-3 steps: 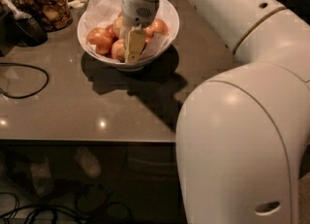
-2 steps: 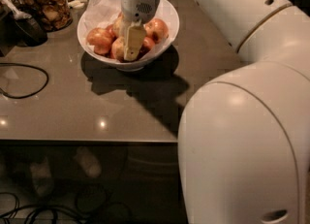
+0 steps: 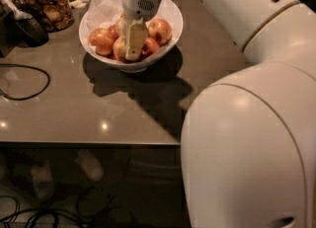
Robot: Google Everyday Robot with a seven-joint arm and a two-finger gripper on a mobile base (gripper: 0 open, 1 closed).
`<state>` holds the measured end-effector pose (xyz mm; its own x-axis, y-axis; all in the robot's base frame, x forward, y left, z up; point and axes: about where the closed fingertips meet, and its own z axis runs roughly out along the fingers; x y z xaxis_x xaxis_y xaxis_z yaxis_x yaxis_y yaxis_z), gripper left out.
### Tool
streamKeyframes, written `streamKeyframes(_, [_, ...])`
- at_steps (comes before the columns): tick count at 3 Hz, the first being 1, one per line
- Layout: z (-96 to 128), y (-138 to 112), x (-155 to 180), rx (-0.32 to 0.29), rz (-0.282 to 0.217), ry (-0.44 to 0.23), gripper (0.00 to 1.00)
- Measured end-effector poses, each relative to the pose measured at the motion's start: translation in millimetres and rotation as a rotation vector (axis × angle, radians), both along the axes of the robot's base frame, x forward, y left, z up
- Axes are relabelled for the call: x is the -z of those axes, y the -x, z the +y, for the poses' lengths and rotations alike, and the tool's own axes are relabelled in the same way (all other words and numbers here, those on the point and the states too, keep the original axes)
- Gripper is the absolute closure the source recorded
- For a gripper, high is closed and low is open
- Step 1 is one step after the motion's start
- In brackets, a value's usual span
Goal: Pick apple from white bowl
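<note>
Grey-brown worktop (image 3: 74, 113) fills the left and middle of the view, with the white bowl (image 3: 143, 65) standing toward its far edge and throwing a dark shadow on the near side. The bowl is lined with crinkled white paper (image 3: 101, 11) and holds several apples. The gripper (image 3: 134, 42) reaches down from above into the middle of the bowl, its cream tip low among the fruit; it is shut, but whether it is clamped on anything cannot be told. The apple (image 3: 161, 29), pale tan with a reddish blush, lies inside the bowl just right of the gripper, touching a smaller red apple (image 3: 150, 47) in front of it. An orange-red apple (image 3: 101, 39) rests at the bowl's left side.

Compared with a second ago, the gripper sits a touch higher. Since the frame after that it has barely shifted. The bowl and its apples lie where they did.

Left of the bowl stands a glass jar (image 3: 47, 2) of brown snacks, with a dark rounded object (image 3: 29, 27) in front of it. A black cable (image 3: 29, 91) loops on the worktop to the near left of the bowl. The robot's white arm (image 3: 247, 123) bulks large to the bowl's right and nearer the camera.
</note>
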<state>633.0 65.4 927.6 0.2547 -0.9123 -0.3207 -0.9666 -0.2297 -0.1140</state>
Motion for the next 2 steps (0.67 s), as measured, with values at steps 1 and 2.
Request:
streamKeyframes(1, [-6, 1, -7, 0.005, 0.001, -0.041, 1.0])
streamKeyframes(2, [-16, 7, -27, 0.004, -0.013, -0.101, 1.0])
